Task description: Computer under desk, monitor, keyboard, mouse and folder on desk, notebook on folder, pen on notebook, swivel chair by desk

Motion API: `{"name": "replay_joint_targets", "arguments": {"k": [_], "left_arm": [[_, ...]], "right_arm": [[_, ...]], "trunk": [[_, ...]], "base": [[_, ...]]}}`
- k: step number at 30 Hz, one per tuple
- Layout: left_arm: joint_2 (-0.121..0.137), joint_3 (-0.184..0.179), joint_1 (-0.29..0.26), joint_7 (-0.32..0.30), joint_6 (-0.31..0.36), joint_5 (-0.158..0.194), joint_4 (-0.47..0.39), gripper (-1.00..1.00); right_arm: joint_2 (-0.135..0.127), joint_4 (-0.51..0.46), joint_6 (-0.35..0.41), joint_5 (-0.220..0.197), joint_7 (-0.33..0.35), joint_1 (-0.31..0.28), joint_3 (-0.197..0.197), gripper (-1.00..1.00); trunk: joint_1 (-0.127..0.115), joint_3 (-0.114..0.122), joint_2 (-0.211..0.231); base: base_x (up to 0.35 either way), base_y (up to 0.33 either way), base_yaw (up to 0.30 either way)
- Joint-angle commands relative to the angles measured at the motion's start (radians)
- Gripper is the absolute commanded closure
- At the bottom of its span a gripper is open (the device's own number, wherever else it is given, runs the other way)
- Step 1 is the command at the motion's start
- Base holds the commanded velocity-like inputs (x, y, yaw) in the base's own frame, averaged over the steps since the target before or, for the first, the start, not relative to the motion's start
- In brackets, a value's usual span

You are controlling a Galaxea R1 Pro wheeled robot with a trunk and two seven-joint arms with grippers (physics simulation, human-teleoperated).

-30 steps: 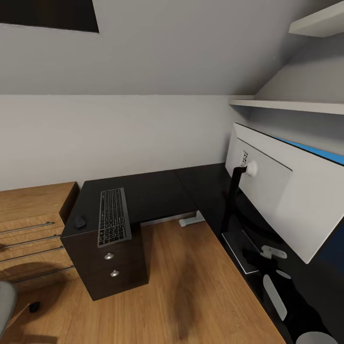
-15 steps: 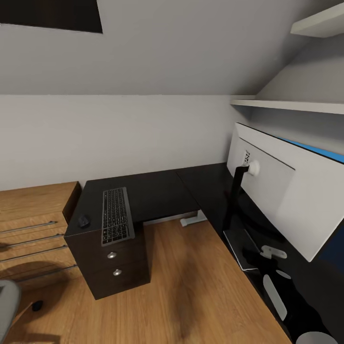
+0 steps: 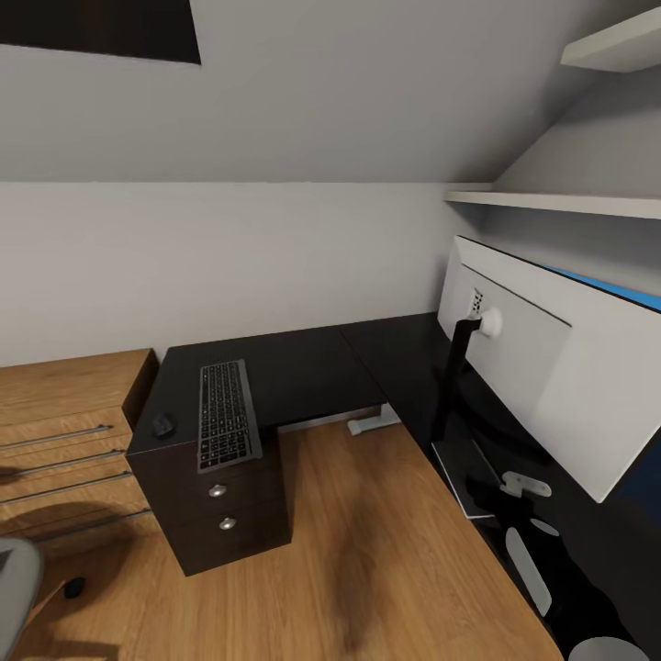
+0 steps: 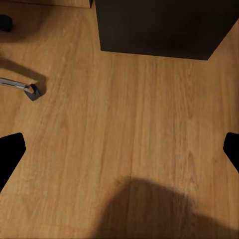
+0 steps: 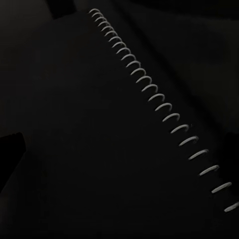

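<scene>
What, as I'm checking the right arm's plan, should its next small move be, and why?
Probably ease the right tool down toward the dark notebook. The right wrist view looks straight at its cover and spiral binding, the tool's fingers stand apart at the picture's edges, and nothing is held between them.

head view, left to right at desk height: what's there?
Light-wood cabinet → mouse → keyboard → white desk leg → monitor, seen from its pale back, with a blue edge behind its top.
</scene>
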Motion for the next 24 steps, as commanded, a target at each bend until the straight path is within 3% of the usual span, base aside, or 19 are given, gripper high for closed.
{"name": "replay_joint_targets", "arguments": {"k": [1, 24], "left_arm": [[0.001, -0.002, 0.000, 0.003, -0.003, 0.010, -0.001, -1.00], [0.001, -0.002, 0.000, 0.003, -0.002, 0.010, -0.001, -1.00]], "right_arm": [[0.000, 0.007, 0.008, -0.023, -0.006, 0.000, 0.001, -1.00], [0.000, 0.005, 0.008, -0.023, -0.005, 0.000, 0.001, -1.00]], "trunk": [[0.000, -0.001, 0.000], [0.000, -0.001, 0.000]], "base": [[0.000, 0.007, 0.000], [-0.005, 0.062, 0.000]]}}
